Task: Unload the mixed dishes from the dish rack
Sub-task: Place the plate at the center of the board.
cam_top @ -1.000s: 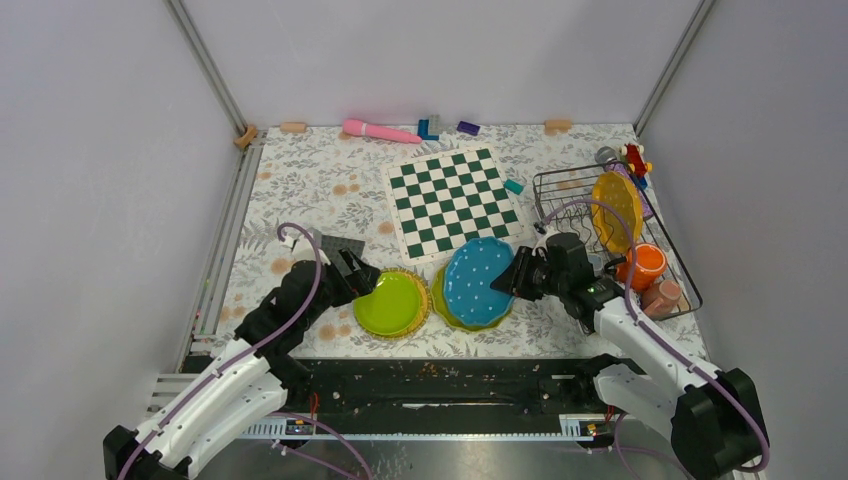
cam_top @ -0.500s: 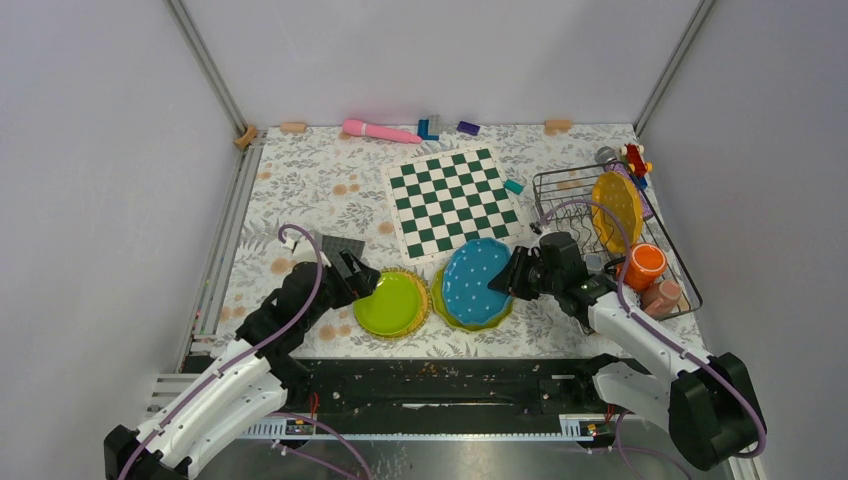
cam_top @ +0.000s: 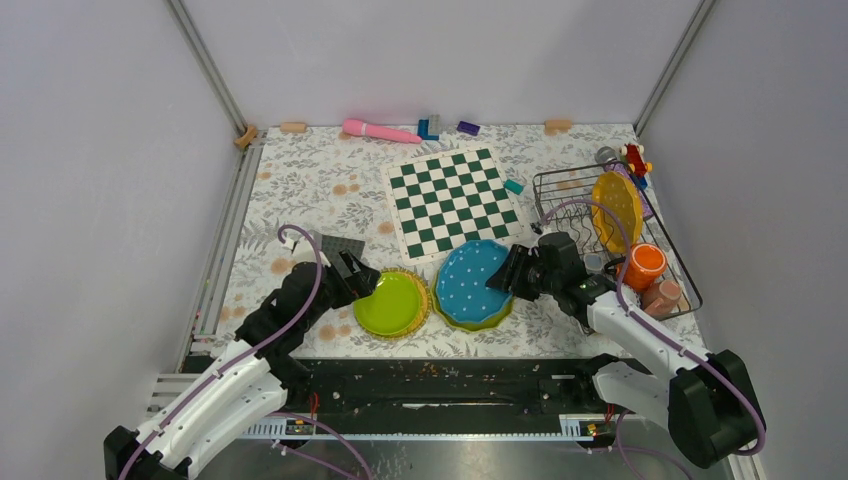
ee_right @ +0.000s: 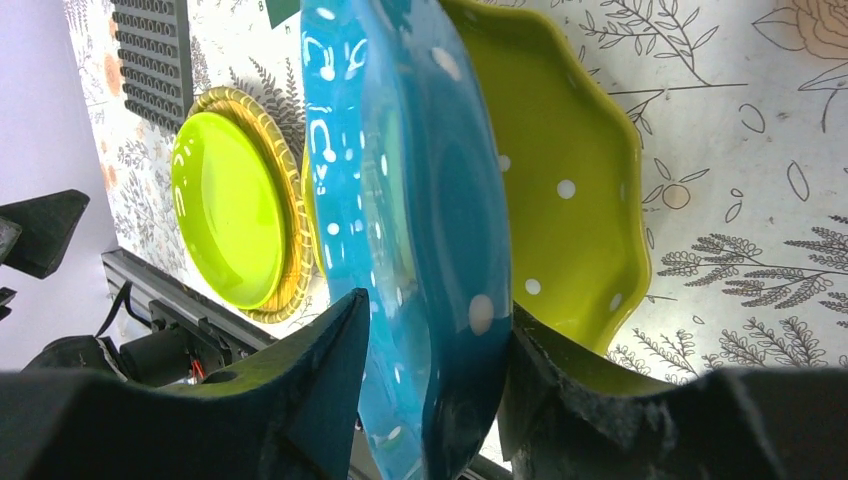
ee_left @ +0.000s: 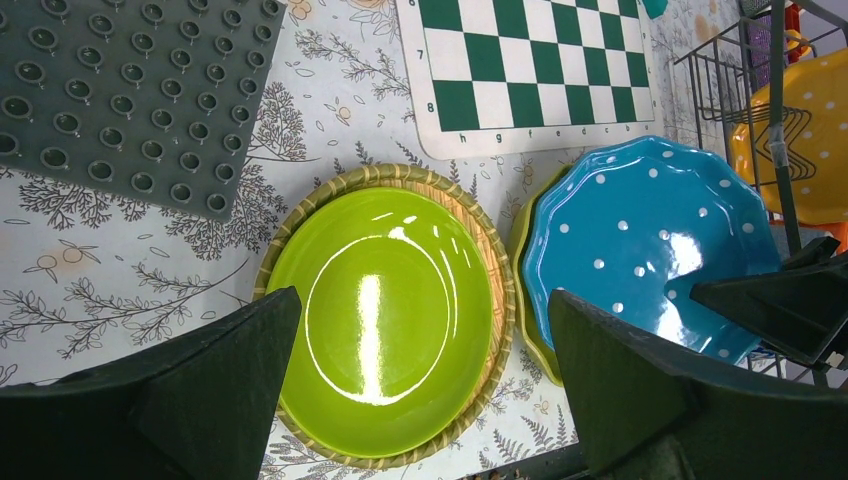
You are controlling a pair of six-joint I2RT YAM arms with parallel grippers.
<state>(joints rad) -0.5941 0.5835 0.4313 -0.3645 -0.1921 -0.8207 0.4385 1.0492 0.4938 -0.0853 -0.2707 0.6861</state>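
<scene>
My right gripper (cam_top: 508, 280) is opening at the right rim of the teal white-dotted plate (cam_top: 470, 283), letting it go onto a yellow-green dotted scalloped plate (ee_right: 570, 200) on the table. In the right wrist view the fingers (ee_right: 330, 380) stand apart on either side of the teal rim (ee_right: 400, 200). My left gripper (cam_top: 365, 283) is open and empty over a lime-green plate (ee_left: 385, 315) that sits in a woven-rimmed plate. The dish rack (cam_top: 560, 185) at the right holds an upright orange dotted plate (cam_top: 615, 208), an orange cup (cam_top: 643, 265) and a pink cup (cam_top: 662, 294).
A green-and-white chessboard (cam_top: 452, 198) lies behind the plates. A grey studded baseplate (cam_top: 335, 247) lies by my left gripper. A pink tube (cam_top: 378, 130) and small blocks lie along the back wall, and a red toy (cam_top: 634, 157) sits behind the rack.
My right gripper has moved a little left and lowered the teal plate closer onto the yellow-green plate. The left arm has not moved.
</scene>
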